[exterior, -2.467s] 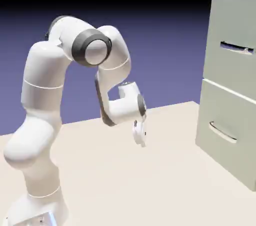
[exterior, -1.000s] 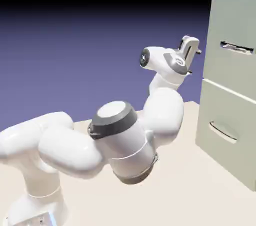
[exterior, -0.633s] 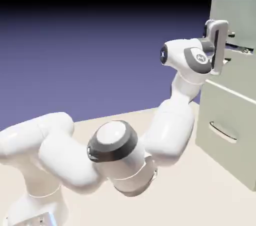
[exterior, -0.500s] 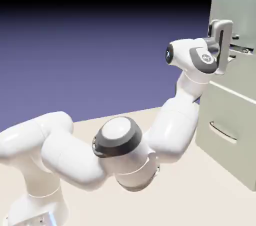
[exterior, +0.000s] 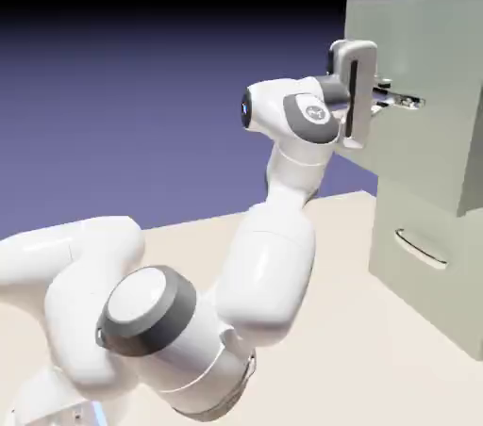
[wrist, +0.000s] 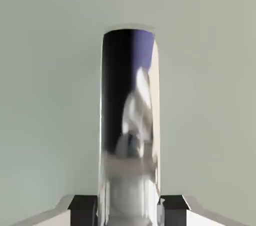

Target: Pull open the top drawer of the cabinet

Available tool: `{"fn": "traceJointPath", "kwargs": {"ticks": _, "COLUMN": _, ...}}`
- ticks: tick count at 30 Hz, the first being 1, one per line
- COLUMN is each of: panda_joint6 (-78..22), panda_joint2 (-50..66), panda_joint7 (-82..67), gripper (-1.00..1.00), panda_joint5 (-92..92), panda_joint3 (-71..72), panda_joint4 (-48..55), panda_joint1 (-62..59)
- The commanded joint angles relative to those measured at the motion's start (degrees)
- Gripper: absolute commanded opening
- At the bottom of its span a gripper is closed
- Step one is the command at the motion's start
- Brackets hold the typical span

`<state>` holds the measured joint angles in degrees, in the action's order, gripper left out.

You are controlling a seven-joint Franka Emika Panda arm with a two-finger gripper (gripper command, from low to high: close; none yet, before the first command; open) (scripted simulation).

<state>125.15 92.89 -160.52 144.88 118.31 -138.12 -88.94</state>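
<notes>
At the cabinet front, the claw is clamped on the top drawer's handle, so pulling slides the drawer outward; it already juts forward.

A plain backdrop fills the space behind the scene, black along the top of the exterior view and fading downward into a soft blue-violet. Below it lies the desk, a flat, pale cream surface with no pattern, whose far edge runs as a slightly slanted line, rising toward the exterior view's right. The light is even and diffuse, leaving only faint, soft shading on the desk top.
</notes>
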Motion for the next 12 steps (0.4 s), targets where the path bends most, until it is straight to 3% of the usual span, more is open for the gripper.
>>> {"fn": "traceJointPath", "kwargs": {"ticks": 1, "panda_joint6": -0.5, "panda_joint2": 0.5, "panda_joint7": 0.0, "gripper": -1.00, "panda_joint5": -1.0, "panda_joint3": 0.7, "panda_joint4": -2.1, "panda_joint1": -1.6}}
{"fn": "traceJointPath", "kwargs": {"ticks": 8, "panda_joint6": -3.0, "panda_joint2": 4.9, "panda_joint7": -0.6, "gripper": -1.00, "panda_joint5": -8.7, "panda_joint3": 6.8, "panda_joint4": -15.8, "panda_joint1": -13.2}}
{"fn": "traceJointPath", "kwargs": {"ticks": 9, "panda_joint6": -3.0, "panda_joint2": 4.9, "panda_joint7": -0.6, "gripper": 1.00, "panda_joint5": -8.7, "panda_joint3": 6.8, "panda_joint4": -15.8, "panda_joint1": -13.2}}
{"fn": "traceJointPath", "kwargs": {"ticks": 12, "panda_joint6": -3.0, "panda_joint2": 6.7, "panda_joint7": -1.1, "gripper": 1.00, "panda_joint5": -12.4, "panda_joint3": 9.4, "panda_joint4": -19.8, "panda_joint1": -17.3}}
